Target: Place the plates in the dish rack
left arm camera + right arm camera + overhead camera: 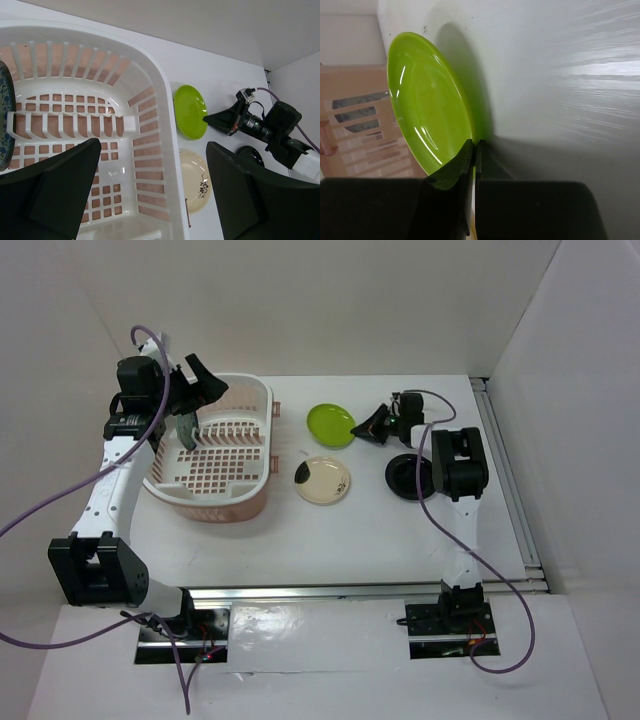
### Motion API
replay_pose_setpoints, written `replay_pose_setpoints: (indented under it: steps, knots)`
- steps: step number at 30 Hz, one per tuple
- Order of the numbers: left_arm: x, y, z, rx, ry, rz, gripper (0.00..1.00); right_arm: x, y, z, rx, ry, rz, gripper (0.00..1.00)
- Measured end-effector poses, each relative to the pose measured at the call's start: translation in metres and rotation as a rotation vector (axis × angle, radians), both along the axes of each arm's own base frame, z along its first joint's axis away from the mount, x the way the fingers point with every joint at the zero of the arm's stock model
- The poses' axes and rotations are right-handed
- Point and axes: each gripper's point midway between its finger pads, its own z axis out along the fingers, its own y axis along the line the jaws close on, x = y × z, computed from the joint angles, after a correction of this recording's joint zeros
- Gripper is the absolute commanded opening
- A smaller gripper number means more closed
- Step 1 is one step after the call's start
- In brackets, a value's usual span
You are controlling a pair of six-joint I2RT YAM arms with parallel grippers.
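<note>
Right jaws are pinching the lime green plate (pixel 330 424) by its rim; left jaws are hanging wide above the dish rack (pixel 215 508).

top: overhead, whole table (pixel 380 535) | left wrist: above dish rack (pixel 167 115) | right wrist: close; all share lime plate (pixel 425 100)

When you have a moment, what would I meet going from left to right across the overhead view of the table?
dish rack → lime green plate → right pincer, shut on that plate's rim → black plate. The cream plate shares the green one's span, so it is left out.
</note>
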Motion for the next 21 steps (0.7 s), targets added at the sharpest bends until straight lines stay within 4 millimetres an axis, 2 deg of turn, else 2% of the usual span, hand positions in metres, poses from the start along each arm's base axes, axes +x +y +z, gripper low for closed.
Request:
replay_pose_setpoints:
  steps: [5, 8, 11, 14, 16, 19, 21]
  knots:
    - [0.0, 0.0, 0.002, 0.001, -0.001, 0.001, 1.0, 0.008, -0.018, 0.007, 0.007, 0.007, -0.058, 0.0]
    - [0.0, -0.001, 0.011, 0.009, -0.014, 0.002, 1.0, 0.013, -0.025, 0.031, 0.009, -0.028, -0.08, 0.0]
    - [0.002, -0.01, 0.029, 0.015, -0.052, -0.019, 1.0, 0.015, -0.025, 0.081, 0.006, -0.121, -0.077, 0.0]
    - [0.007, -0.03, 0.043, 0.037, -0.088, -0.072, 1.0, 0.01, -0.013, 0.148, -0.005, -0.264, -0.038, 0.0]
    - [0.011, -0.05, 0.047, 0.055, -0.102, -0.121, 1.0, 0.006, 0.004, 0.197, -0.017, -0.381, 0.006, 0.0]
    - [0.017, -0.08, 0.045, 0.077, -0.099, -0.193, 1.0, -0.008, 0.035, 0.255, -0.021, -0.525, 0.076, 0.0]
    - [0.019, -0.097, 0.042, 0.081, -0.09, -0.23, 1.0, -0.019, 0.052, 0.274, -0.014, -0.572, 0.116, 0.0]
